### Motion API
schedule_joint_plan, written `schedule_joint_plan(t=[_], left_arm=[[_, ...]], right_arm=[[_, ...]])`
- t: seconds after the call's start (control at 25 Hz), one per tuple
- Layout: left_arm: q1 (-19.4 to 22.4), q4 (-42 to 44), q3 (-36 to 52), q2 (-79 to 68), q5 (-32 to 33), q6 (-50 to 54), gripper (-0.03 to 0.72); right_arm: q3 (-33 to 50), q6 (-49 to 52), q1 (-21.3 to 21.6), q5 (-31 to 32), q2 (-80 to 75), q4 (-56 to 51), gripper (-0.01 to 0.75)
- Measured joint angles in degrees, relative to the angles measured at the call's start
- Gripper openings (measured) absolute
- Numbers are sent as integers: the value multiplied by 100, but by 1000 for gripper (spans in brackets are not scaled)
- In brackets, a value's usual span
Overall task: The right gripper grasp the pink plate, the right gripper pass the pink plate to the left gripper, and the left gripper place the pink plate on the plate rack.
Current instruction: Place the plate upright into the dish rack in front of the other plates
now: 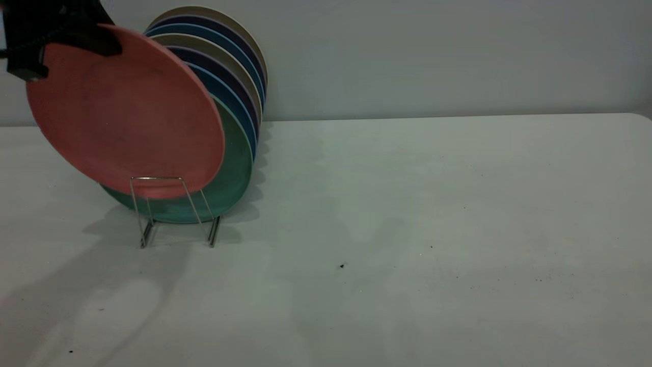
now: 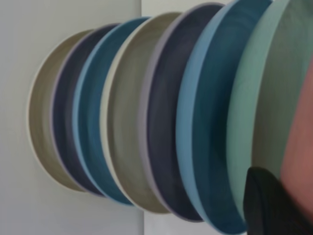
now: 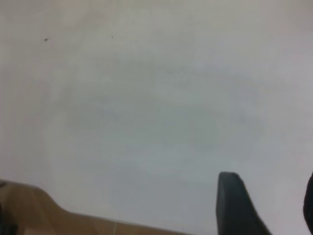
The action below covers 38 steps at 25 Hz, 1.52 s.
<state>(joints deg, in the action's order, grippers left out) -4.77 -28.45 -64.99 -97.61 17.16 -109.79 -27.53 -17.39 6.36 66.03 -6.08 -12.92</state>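
Observation:
My left gripper (image 1: 66, 43) is at the top left of the exterior view, shut on the upper rim of the pink plate (image 1: 127, 112). The plate hangs tilted, and its lower edge sits just behind the front loop of the plate rack (image 1: 158, 204), in front of the teal-green plate (image 1: 237, 173). In the left wrist view one black finger (image 2: 271, 205) lies against the pink plate (image 2: 301, 147). My right gripper (image 3: 274, 205) shows only in the right wrist view. It is open and empty over the bare table, and it is out of the exterior view.
Several more plates (image 1: 224, 66), blue, navy and beige, stand upright in the rack behind the teal-green one; they also show in the left wrist view (image 2: 161, 122). The white table (image 1: 407, 229) runs to the right, with the wall behind. A brown edge (image 3: 29, 210) shows below the right gripper.

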Motion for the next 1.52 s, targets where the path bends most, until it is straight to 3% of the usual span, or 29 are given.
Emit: schedule_joint_plan(t=[0.48,0.84,1.0,1.2,1.52], left_arm=[[0,-16,0,-379,-79,0,98],[0,-140,0,-439,-72,94,324],[0,-274,0,-439,-91,149,380],[0,-301,0,-372,-11,264,391],[0,-296,0,305,686,651,391]], right_arm=[[0,79,0,-24,0,41,357],[0,81,0,-29,0,45,357],[0,81,0,-29,0,45,357],[0,94,0,-29,0,45,357],[0,94,0,-29,0,45,357]])
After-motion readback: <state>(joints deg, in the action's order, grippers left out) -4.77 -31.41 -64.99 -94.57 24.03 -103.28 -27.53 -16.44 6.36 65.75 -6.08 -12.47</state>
